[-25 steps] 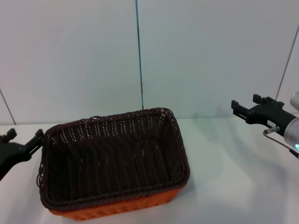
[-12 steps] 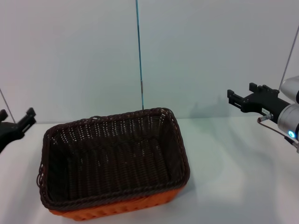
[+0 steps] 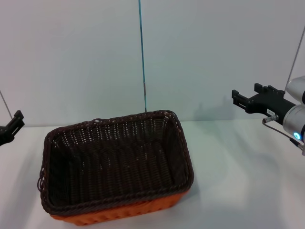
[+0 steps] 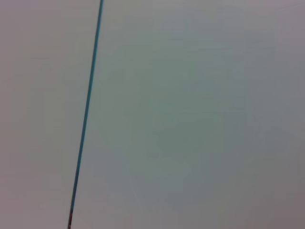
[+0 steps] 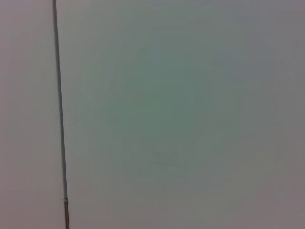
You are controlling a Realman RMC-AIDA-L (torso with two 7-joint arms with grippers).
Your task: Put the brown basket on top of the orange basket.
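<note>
The brown basket (image 3: 114, 162) sits nested inside the orange basket (image 3: 143, 209), whose rim and wall show only along the front and lower right. My left gripper (image 3: 10, 127) hangs at the far left edge of the head view, off to the left of the baskets and apart from them. Off to the right, my right gripper (image 3: 246, 93) is raised and open, holding nothing, well away from both baskets. Both wrist views show only the wall.
The baskets stand on a white table (image 3: 238, 181) in front of a pale wall. A thin blue vertical seam in the wall runs behind the baskets. A bare stretch of table lies to the right of the baskets.
My left gripper has drawn back to the left and up, away from the brown basket's rim. My right gripper rose slightly. The baskets have not moved.
</note>
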